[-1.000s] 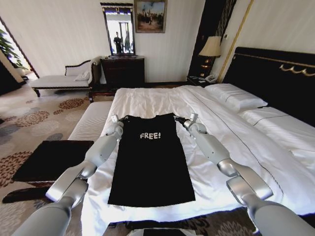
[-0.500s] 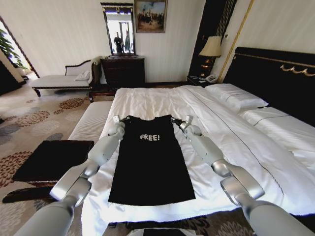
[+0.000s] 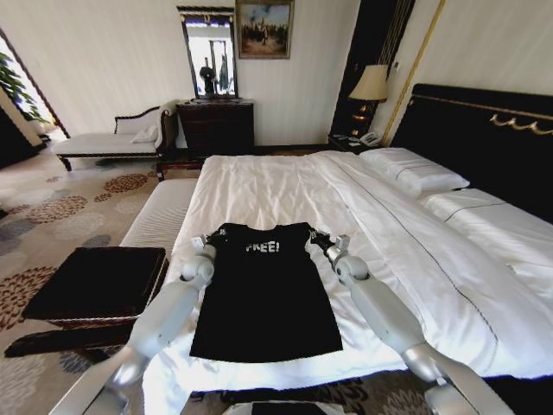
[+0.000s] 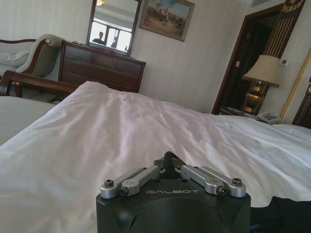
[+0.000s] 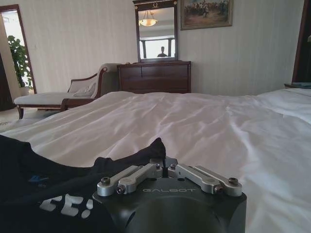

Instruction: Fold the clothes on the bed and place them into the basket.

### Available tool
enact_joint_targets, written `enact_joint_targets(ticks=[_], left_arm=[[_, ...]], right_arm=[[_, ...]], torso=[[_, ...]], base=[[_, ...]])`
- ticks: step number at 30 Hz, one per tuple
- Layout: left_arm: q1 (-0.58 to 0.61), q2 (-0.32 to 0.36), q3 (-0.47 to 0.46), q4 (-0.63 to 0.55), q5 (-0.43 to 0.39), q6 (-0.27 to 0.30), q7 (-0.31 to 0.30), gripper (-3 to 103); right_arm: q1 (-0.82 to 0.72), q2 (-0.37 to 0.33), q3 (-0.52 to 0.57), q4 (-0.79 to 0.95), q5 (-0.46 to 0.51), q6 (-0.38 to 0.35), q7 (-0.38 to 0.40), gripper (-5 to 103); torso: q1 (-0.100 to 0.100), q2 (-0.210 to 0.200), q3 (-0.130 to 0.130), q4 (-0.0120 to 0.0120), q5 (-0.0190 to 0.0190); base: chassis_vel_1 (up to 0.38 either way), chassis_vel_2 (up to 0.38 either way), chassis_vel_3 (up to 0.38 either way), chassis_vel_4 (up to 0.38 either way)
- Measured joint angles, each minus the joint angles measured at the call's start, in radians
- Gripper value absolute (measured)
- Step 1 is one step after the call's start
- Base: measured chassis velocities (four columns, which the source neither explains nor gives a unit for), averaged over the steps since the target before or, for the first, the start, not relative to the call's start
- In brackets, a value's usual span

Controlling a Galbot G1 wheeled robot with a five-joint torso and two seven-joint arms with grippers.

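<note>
The black T-shirt (image 3: 263,303) with white "FREE!" lettering lies lengthwise on the white bed (image 3: 285,177), near its foot. My left gripper (image 3: 206,243) is shut on the shirt's upper left corner and my right gripper (image 3: 316,239) on its upper right corner. The top edge is raised a little off the duvet. In the left wrist view the shut left gripper (image 4: 167,158) pinches a small tuft of black cloth. The right wrist view has the right gripper (image 5: 159,148) shut on a peak of the shirt (image 5: 43,179). The basket (image 3: 91,281), black-lined, sits low at the bed's left.
A white-cushioned bench (image 3: 160,212) runs along the bed's left side beyond the basket. Pillows (image 3: 415,169) and the black headboard (image 3: 484,138) lie to the right. A chaise longue (image 3: 108,143), a dark dresser (image 3: 216,125) and a lamp (image 3: 371,82) stand along the far wall.
Both grippers have drawn back toward me, still shut on the shirt's top corners. The shirt's top edge and lettering came with them; its lower hem stayed put.
</note>
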Motion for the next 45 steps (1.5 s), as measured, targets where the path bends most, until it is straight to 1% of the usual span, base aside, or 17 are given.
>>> enact_joint_targets(ticks=[1,2,3,5,7,8,12,13,14,18,19,24,29,35,39,42,45], left_arm=[[0.050,0.011,-0.012,-0.040,0.009,-0.001,-0.004,2],[0.086,0.018,-0.020,-0.068,0.018,-0.003,-0.006,2],[0.086,0.018,-0.020,-0.068,0.018,-0.003,-0.006,2],[0.165,0.033,-0.038,-0.130,0.034,-0.008,-0.006,2],[0.244,0.043,-0.062,-0.200,0.047,-0.012,-0.007,2],[0.244,0.043,-0.062,-0.200,0.047,-0.012,-0.007,2],[0.370,0.054,-0.113,-0.290,0.090,-0.027,0.004,2],[0.400,0.056,-0.125,-0.304,0.100,-0.030,0.008,2],[0.400,0.056,-0.125,-0.304,0.100,-0.030,0.008,2],[0.515,0.059,-0.162,-0.351,0.134,-0.042,0.019,2],[0.515,0.059,-0.162,-0.351,0.134,-0.042,0.019,2],[0.653,0.059,-0.203,-0.412,0.178,-0.055,0.031,2],[0.715,0.047,-0.234,-0.428,0.213,-0.070,0.043,2],[0.750,0.039,-0.287,-0.444,0.213,-0.080,0.053,2],[0.774,0.040,-0.297,-0.464,0.217,-0.082,0.059,2],[0.792,0.039,-0.299,-0.469,0.224,-0.083,0.065,2],[0.816,0.038,-0.286,-0.470,0.251,-0.092,0.069,2]], right_arm=[[-0.034,-0.009,0.000,0.024,-0.001,0.000,0.003,0],[-0.067,-0.017,0.003,0.050,0.000,-0.003,0.004,0],[-0.067,-0.017,0.003,0.050,0.000,-0.003,0.004,0],[-0.134,-0.032,0.023,0.105,-0.005,-0.010,0.003,0],[-0.206,-0.049,0.057,0.174,-0.009,-0.016,0.002,0],[-0.206,-0.049,0.057,0.174,-0.009,-0.016,0.002,0],[-0.329,-0.078,0.113,0.302,-0.012,-0.024,0.002,0],[-0.364,-0.083,0.128,0.331,-0.013,-0.025,0.002,0],[-0.364,-0.083,0.128,0.331,-0.013,-0.025,0.002,0],[-0.527,-0.089,0.180,0.415,-0.028,-0.022,-0.006,0],[-0.527,-0.089,0.180,0.415,-0.028,-0.022,-0.006,0],[-0.662,-0.068,0.230,0.473,-0.062,-0.011,-0.016,0],[-0.741,-0.036,0.278,0.507,-0.074,-0.002,-0.022,0],[-0.816,-0.021,0.334,0.560,-0.073,0.004,-0.031,0],[-0.854,-0.025,0.361,0.597,-0.065,0.004,-0.034,0],[-0.873,-0.028,0.362,0.597,-0.079,0.009,-0.040,0],[-0.881,-0.030,0.359,0.583,-0.094,0.017,-0.044,0]], torso=[[0.000,0.000,0.000,0.0005,-0.0003],[0.000,0.000,0.000,0.0004,-0.0001],[0.000,0.000,0.000,0.0004,-0.0001],[0.000,0.000,0.000,0.0004,0.0000],[0.000,0.000,0.000,-0.0001,-0.0001],[0.000,0.000,0.000,-0.0001,-0.0001],[0.000,0.000,0.000,0.0001,0.0000],[0.000,0.000,0.000,0.0001,-0.0001],[0.000,0.000,0.000,0.0001,-0.0001],[0.000,0.000,0.000,-0.0002,-0.0002],[0.000,0.000,0.000,-0.0002,-0.0002],[0.000,0.000,0.000,0.0003,-0.0001],[0.000,0.000,0.000,0.0001,-0.0003],[0.000,0.000,0.000,0.0000,-0.0001],[0.001,0.000,0.000,0.0001,-0.0003],[0.001,0.000,0.000,0.0000,-0.0001],[0.000,0.000,0.000,0.0001,0.0000]], base=[[0.000,0.000,0.000,0.000],[0.000,0.000,0.000,0.000],[0.000,0.000,0.000,0.000],[0.000,0.000,0.000,0.000],[0.000,0.000,0.000,0.000],[0.000,0.000,0.000,0.000],[0.000,0.000,0.000,0.000],[0.000,0.000,0.000,0.000],[0.000,0.000,0.000,0.000],[0.000,0.000,0.000,0.000],[0.000,0.000,0.000,0.000],[0.000,0.000,0.000,0.000],[0.000,0.000,0.000,0.000],[0.000,0.000,0.000,0.000],[0.000,0.000,0.000,0.000],[0.000,0.000,0.000,0.000],[0.000,0.000,0.000,0.000]])
